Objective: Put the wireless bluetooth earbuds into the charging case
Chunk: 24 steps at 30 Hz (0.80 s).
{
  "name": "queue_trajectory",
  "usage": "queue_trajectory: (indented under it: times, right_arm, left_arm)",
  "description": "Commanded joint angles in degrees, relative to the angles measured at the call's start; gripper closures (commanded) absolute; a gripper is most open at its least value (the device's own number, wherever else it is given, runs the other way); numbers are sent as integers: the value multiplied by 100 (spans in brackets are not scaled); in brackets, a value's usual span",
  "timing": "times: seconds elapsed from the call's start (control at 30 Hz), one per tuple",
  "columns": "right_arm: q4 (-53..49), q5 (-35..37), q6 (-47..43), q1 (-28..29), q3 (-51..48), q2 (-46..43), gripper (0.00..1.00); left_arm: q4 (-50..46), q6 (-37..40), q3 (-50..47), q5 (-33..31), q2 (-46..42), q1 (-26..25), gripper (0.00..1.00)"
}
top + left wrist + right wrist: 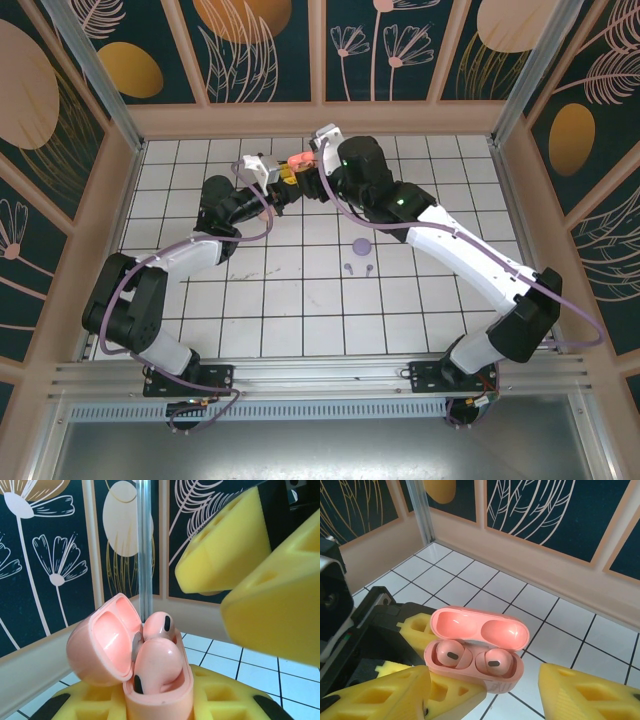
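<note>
My left gripper [285, 182] is shut on a pale pink charging case [160, 690], held upright with its lid [102, 645] hinged open. Two pale pink earbuds [449, 655] [492, 662] sit side by side in the case's wells, heads up. My right gripper [485, 702] hovers just above the case, open, with one yellow finger [385, 695] on each side and nothing between them. From above, the case [297, 158] shows near the back middle of the table, where both arms meet. Two tiny purple earbuds [348, 268] [368, 268] lie on the tiles.
A round purple piece [361, 244] lies just behind the purple buds. The back wall [320, 115] stands close behind the grippers. White grid tiles [300, 310] stretch toward the arm bases.
</note>
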Motion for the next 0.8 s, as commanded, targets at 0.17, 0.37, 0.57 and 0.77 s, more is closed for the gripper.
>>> queue_trajectory:
  times: [0.17, 0.37, 0.57, 0.77]
  right_arm:
    - [202, -481, 688, -255, 573, -185, 34]
    - [162, -1065, 1359, -691, 931, -156, 33]
    - [-604, -1142, 1597, -1031, 1684, 345, 44]
    - [-1603, -1523, 1593, -1272, 2885, 1288, 100]
  left_arm:
    - [463, -54, 56, 49, 99, -22, 100]
    - [542, -51, 26, 150, 132, -20, 100]
    - [581, 45, 8, 362, 217, -20, 100]
    - [316, 309, 81, 636, 331, -20, 100]
